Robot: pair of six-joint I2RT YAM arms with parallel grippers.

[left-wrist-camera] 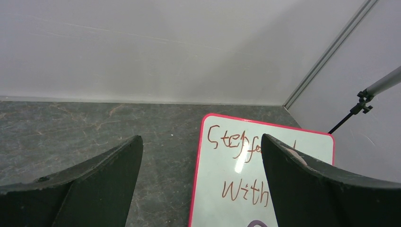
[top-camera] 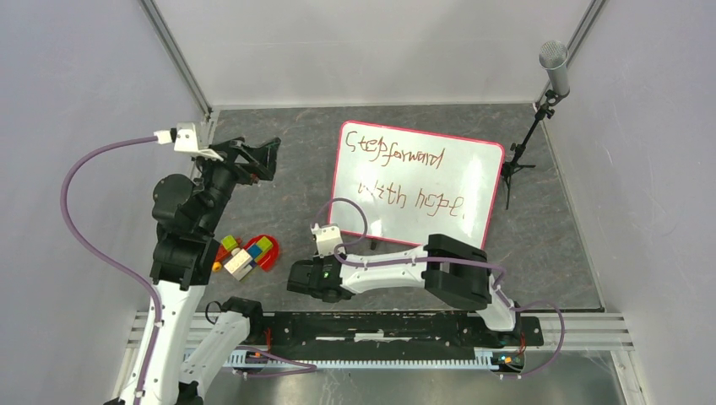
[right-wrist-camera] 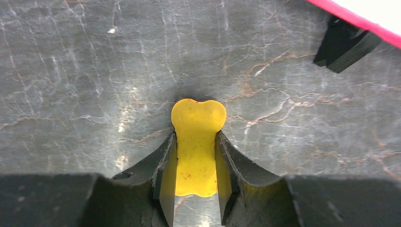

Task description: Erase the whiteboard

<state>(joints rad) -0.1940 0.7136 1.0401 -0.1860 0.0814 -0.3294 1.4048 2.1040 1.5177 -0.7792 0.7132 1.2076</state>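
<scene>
Yellow eraser [right-wrist-camera: 197,124], perhaps — pinched in right gripper [right-wrist-camera: 196,138].

The left arm [top-camera: 179,253] stands at 8 o'clock in the top view, bent at the elbow, with its wrist pointing toward 2 o'clock. The left gripper [top-camera: 267,158] has its jaws wide apart and nothing is between them. The right arm [top-camera: 397,268] lies low and reaches from 4 o'clock toward 9 o'clock. The right gripper [right-wrist-camera: 196,137] points down, with its fingers [right-wrist-camera: 163,170] pressed on both sides of a flat yellow piece [right-wrist-camera: 197,118].

Overhead looks down on whiteboard [top-camera: 418,181], left wrist faces it from high up, right wrist close above table [right-wrist-camera: 71,71]
</scene>
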